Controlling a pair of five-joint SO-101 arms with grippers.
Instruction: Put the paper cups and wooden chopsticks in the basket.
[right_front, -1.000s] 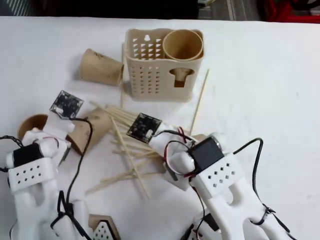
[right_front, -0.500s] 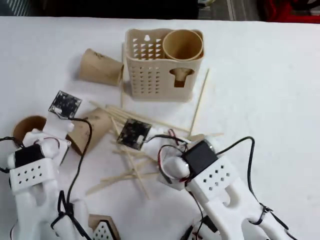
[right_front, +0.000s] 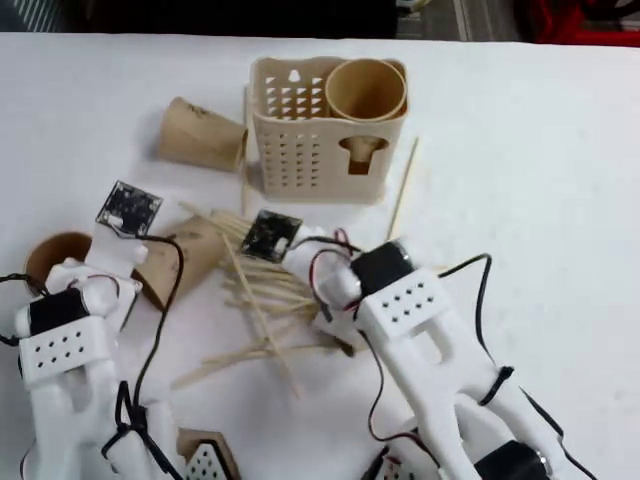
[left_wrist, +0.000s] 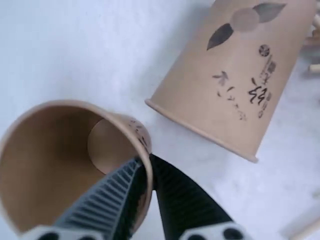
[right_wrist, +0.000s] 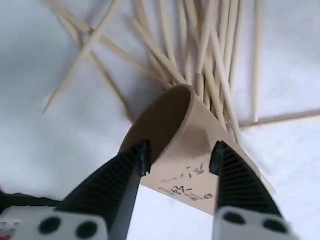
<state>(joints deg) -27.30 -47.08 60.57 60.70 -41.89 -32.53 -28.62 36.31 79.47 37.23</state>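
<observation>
The perforated beige basket (right_front: 300, 150) stands at the back with one paper cup (right_front: 365, 90) upright inside it. My left gripper (left_wrist: 148, 162) is shut on the rim of a paper cup (left_wrist: 60, 160), one finger inside and one outside; this cup (right_front: 50, 252) lies at the left. A second printed cup (left_wrist: 235, 75) lies next to it on its side (right_front: 185, 258). My right gripper (right_wrist: 180, 152) is open over a tilted paper cup (right_wrist: 185, 150) by the pile of wooden chopsticks (right_wrist: 200, 55), in the middle of the table (right_front: 260, 300).
Another paper cup (right_front: 200, 135) lies on its side left of the basket. One chopstick (right_front: 403, 200) lies alone right of the basket, and another (right_front: 243, 150) lies along its left side. The right arm's body (right_front: 410, 310) covers the table beside the pile.
The right arm has swung left and toward the basket, now by the chopstick pile with its gripper open. The left arm and its cup have stayed put.
</observation>
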